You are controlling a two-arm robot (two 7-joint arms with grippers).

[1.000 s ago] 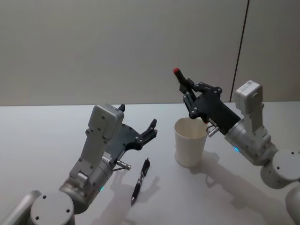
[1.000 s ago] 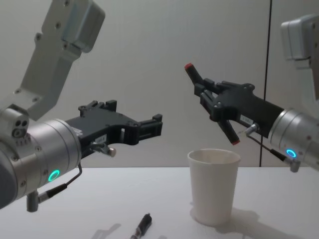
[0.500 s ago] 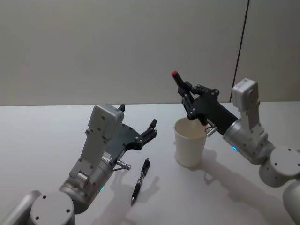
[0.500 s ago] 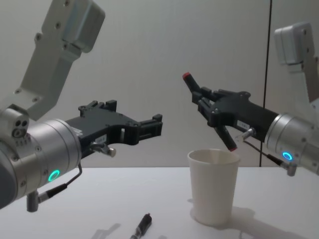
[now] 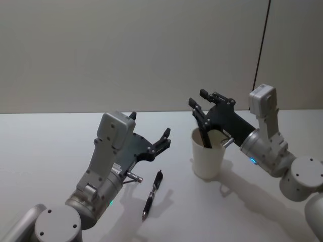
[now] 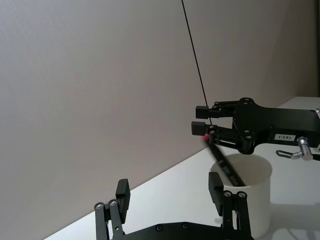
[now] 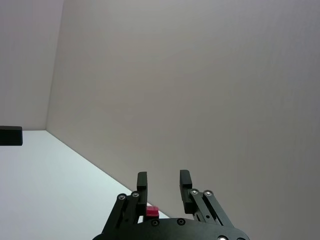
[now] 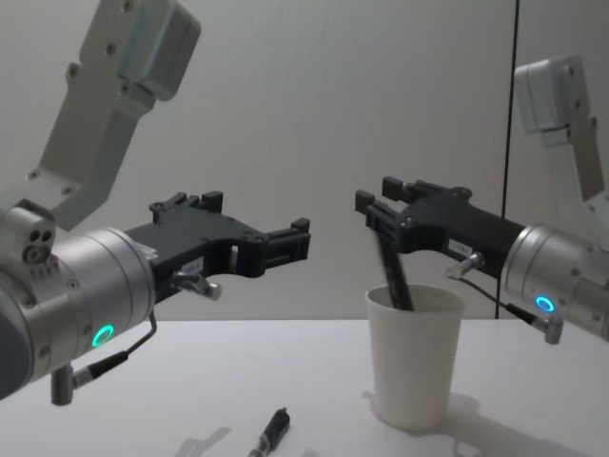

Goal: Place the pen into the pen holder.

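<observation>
The pen holder, a white paper cup [image 5: 208, 160] [image 8: 415, 369] [image 6: 256, 201], stands on the table right of centre. A black pen with a red end [image 5: 205, 137] [image 8: 392, 272] [image 6: 227, 168] leans inside it, its upper part sticking out above the rim. My right gripper [image 5: 198, 98] [image 8: 377, 192] [image 6: 201, 117] [image 7: 164, 180] hovers just over the cup, open, with the pen's red end [image 7: 152, 211] below its fingers. A second black pen [image 5: 151, 194] [image 8: 271, 433] lies on the table. Above and to the left of it, my left gripper [image 5: 150, 126] [image 8: 262, 224] [image 6: 169, 185] hangs open, holding nothing.
The grey-white table [image 5: 45, 151] runs back to a plain wall. A thin dark vertical seam [image 5: 261, 50] marks the wall behind the right arm.
The right gripper came down toward the cup and opened. The red-ended pen it held tilted above the cup now stands in the cup. The left arm has not moved.
</observation>
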